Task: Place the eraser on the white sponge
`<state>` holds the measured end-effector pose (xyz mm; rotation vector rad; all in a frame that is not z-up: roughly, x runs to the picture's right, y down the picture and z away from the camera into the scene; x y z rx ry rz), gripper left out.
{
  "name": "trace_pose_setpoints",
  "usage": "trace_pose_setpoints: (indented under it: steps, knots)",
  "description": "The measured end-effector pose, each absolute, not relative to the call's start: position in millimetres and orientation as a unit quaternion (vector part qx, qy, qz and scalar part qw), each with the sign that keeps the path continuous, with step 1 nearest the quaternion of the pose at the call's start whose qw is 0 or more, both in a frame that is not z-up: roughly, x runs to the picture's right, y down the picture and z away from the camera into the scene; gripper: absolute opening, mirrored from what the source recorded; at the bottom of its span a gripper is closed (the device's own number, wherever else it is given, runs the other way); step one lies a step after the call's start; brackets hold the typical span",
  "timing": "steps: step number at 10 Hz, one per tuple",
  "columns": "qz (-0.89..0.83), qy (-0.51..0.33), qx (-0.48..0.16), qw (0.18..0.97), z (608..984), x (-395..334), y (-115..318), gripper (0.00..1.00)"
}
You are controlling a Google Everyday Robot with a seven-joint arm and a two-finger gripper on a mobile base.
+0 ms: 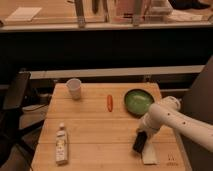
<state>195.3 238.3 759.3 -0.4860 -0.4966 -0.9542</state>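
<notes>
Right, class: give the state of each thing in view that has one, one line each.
Cup: upright.
Bottle: lying on its side.
Orange piece: lying flat.
Plate: right way up.
Sponge: flat, nothing on it.
Eraser: tilted on end beside the sponge, not on it.
Claw: at the eraser's top end.

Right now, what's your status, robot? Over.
Gripper at the eraser, beside the white sponge. Eraser not yet on it. Nothing visible between them.

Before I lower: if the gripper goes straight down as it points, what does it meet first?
The gripper, low over the table, holds the eraser. The eraser would probably touch the white sponge at its left edge, or the table beside it. Depth is unclear.
</notes>
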Motion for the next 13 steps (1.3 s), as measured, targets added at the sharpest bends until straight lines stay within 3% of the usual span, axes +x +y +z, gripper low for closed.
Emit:
trace_pose_setpoints:
  steps: [2,7,10,12,13]
  knots:
    - [-0.450,-0.236,-0.231,0.830,759.2,197.8,238.8,0.08]
    - [-0.450,-0.239,-0.234,0.828,758.8,199.2,239.9,0.27]
    - [-0.451,-0.240,-0.235,0.827,758.4,200.8,240.2,0.31]
    - [-0.452,-0.241,-0.236,0.826,758.3,201.1,240.5,0.51]
    - [-0.451,-0.242,-0.237,0.826,758.4,201.8,241.0,0.55]
